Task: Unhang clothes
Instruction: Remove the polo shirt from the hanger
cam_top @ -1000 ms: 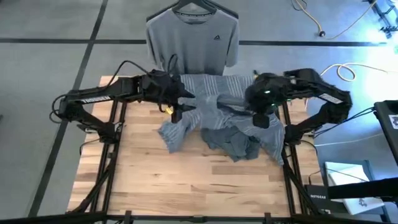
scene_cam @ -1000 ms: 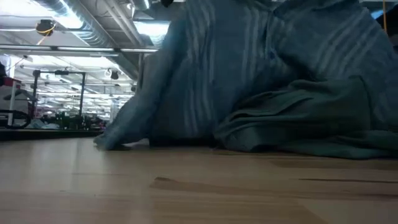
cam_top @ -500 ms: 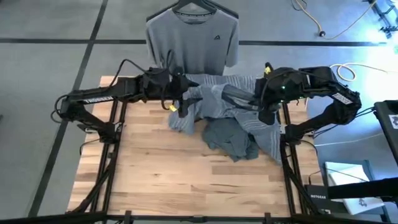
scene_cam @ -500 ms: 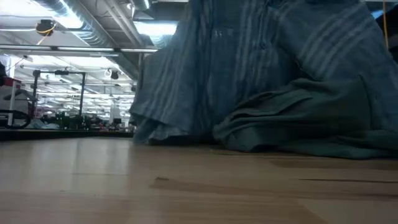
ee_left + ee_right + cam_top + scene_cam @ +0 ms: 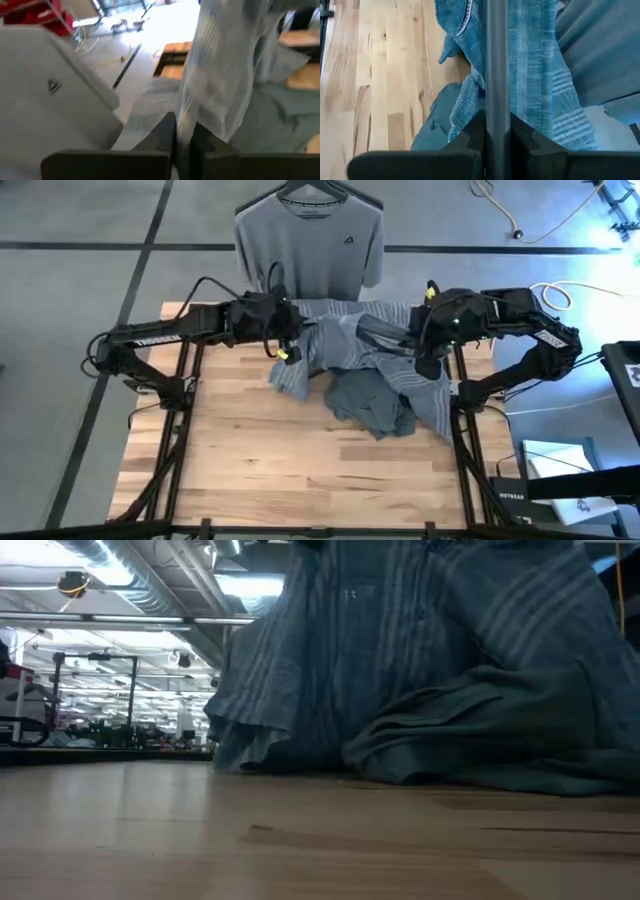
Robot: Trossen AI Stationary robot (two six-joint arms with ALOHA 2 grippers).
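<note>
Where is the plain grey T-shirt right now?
In the high view, the grey T-shirt hangs on a hanger beyond the table's far edge, behind the striped shirt.

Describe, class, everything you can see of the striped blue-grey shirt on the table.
The striped blue-grey shirt is soft woven cloth with thin pale stripes, crumpled at the far side of the wooden table. Part is lifted and stretched between the left gripper and the right gripper, the left pinching it and the right holding the hanger; the rest lies bunched on the wood, with plainer, darker folds in front. Behind it hangs a grey T-shirt.
</note>
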